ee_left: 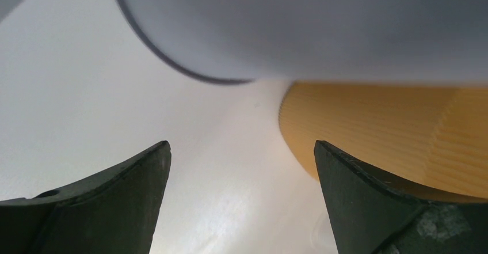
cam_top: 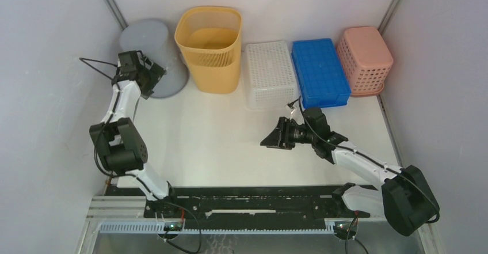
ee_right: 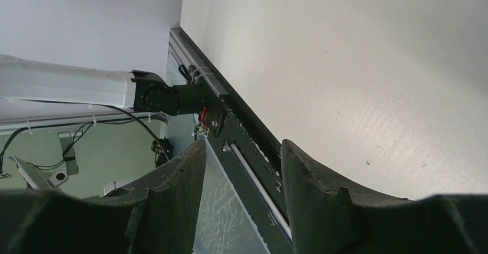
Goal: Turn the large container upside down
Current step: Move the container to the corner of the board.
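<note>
The large container point(cam_top: 151, 49) is a plain grey bin at the back left; its closed end faces up and its wide rim flares out at the table. In the left wrist view its grey wall point(ee_left: 322, 23) fills the top. My left gripper point(cam_top: 154, 80) is at the bin's near-left side, open, its jaws wide apart point(ee_left: 241, 147) with only bare table between them. My right gripper point(cam_top: 267, 140) hovers over the table's middle, pointing left, far from the bin. Its jaws point(ee_right: 241, 144) are apart and hold nothing.
A yellow ribbed basket point(cam_top: 210, 46) stands upright just right of the grey bin, also close to my left fingers point(ee_left: 391, 133). Further right along the back are a white mesh crate point(cam_top: 269, 72), a blue crate point(cam_top: 319, 72) and a pink basket point(cam_top: 364, 58). Walls enclose the table.
</note>
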Robot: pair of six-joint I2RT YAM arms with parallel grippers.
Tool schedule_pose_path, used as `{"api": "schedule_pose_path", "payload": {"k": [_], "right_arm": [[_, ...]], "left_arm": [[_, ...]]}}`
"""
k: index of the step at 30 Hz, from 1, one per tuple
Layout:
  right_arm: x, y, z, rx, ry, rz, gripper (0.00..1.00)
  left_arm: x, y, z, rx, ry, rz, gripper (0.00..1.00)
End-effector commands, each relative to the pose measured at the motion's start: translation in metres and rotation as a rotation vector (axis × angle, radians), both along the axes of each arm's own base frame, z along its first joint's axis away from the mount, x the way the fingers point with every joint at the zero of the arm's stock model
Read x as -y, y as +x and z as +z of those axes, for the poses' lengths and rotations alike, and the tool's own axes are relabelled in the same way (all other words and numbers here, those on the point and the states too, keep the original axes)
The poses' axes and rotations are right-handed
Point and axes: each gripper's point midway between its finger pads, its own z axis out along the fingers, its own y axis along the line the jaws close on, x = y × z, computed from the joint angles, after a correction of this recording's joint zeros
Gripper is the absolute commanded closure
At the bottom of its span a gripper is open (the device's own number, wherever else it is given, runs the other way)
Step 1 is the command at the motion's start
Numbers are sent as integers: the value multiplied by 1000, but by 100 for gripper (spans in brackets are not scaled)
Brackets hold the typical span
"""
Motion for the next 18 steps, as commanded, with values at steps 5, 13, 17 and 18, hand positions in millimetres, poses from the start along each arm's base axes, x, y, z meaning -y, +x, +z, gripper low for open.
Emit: {"api": "schedule_pose_path", "payload": {"k": [5,13,17,18], "right_arm": [[-11,2,5,39,21,8,41],[-17,-5,3,39,27,12,41],[-16,-8,3,45,29,3,41],[-16,-9,3,48,31,1,41]], "left_arm": [[70,-42,133,327,-67,-168,0],[96,-34,158,332,-106,-178,0],[111,-20,157,322,-155,-174,0],[115,-15,160,328,-163,-174,0]]}}
